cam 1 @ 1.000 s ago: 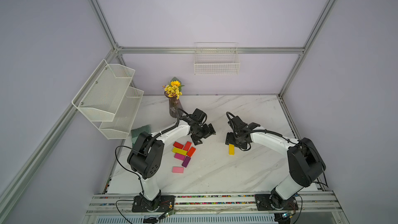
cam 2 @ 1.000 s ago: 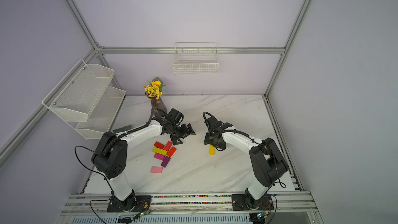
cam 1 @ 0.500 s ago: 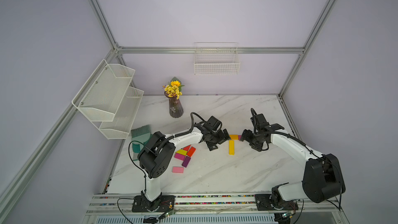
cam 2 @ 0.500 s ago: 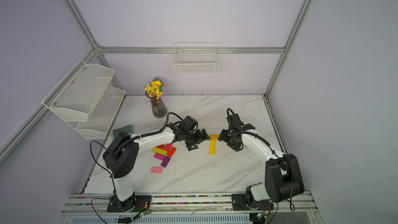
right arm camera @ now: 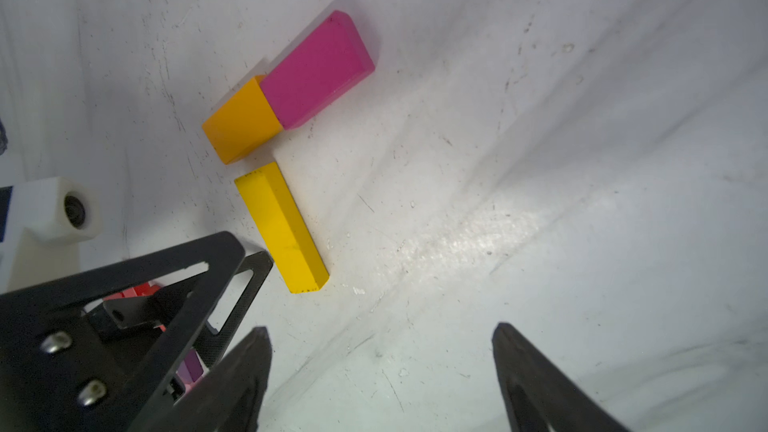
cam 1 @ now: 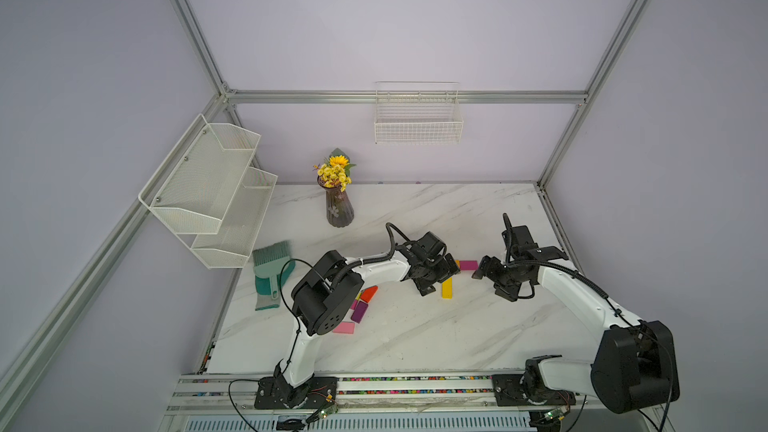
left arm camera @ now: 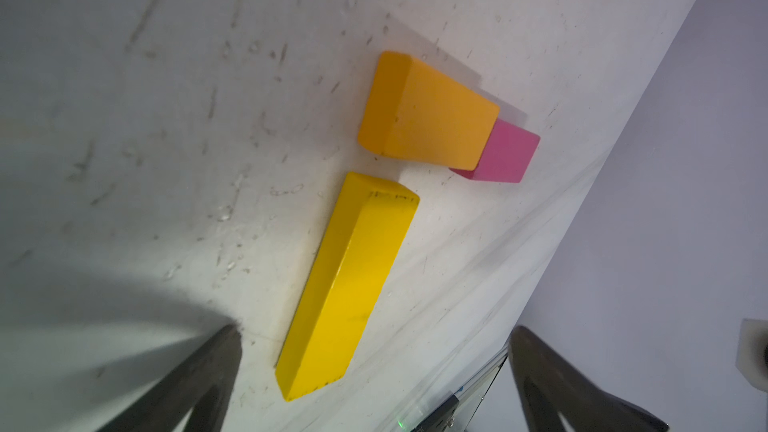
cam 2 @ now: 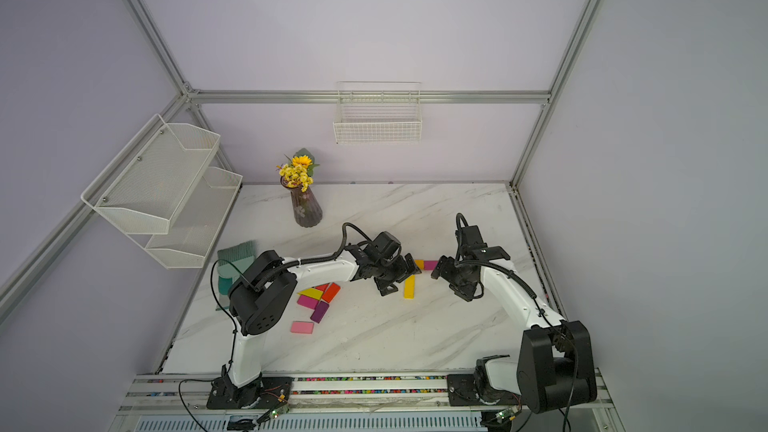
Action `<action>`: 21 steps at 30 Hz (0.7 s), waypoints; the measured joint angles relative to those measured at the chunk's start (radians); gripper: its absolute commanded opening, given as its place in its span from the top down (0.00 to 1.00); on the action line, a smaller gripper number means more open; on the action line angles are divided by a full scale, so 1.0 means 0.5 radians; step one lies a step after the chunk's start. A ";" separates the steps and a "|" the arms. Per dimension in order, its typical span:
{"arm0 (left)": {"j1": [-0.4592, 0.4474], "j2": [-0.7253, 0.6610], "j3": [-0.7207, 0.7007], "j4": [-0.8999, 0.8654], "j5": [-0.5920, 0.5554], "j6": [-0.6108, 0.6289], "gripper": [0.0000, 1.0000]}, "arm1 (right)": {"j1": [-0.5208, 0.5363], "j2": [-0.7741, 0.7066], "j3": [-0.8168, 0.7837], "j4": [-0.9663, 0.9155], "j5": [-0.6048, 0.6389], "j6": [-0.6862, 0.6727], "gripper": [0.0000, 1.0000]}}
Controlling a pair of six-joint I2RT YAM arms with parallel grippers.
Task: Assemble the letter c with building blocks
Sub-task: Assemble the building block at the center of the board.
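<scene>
On the white marble worktop (cam 1: pixel 415 338), right of its middle, three building blocks lie flat in an angle. An orange block (left arm camera: pixel 432 118) and a magenta block (left arm camera: pixel 505 151) touch end to end in a short row parallel to the rear edge, the magenta one nearer the right edge. A long yellow block (left arm camera: pixel 349 284) runs from just beside the orange block toward the front edge, with a narrow gap between them. The left gripper (left arm camera: pixel 376 330) hangs low over the yellow block with its fingers spread wide, one on each side of the block and clamped on nothing. In the right wrist view one left finger (right arm camera: pixel 259 261) is just beside the block's long side; whether it touches I cannot tell. The right gripper (right arm camera: pixel 378 332) is near the magenta block on the side toward the right edge, its fingers apart over bare marble, gripping nothing. The other blocks sit together toward the left edge: a red-orange block (cam 2: pixel 331 292), a second yellow block (cam 2: pixel 311 293), a second magenta block (cam 2: pixel 307 302) and a purple block (cam 2: pixel 319 311) are bunched together, and a light pink block (cam 2: pixel 302 327) lies alone just in front of them. A vase of yellow flowers (cam 1: pixel 340 209) stands near the rear edge, and a teal dustpan with a brush (cam 1: pixel 270 272) rests at the left edge.
</scene>
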 measured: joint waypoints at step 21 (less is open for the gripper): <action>-0.053 0.046 0.080 0.059 -0.032 -0.064 0.00 | -0.042 -0.068 -0.063 -0.044 -0.052 -0.029 0.14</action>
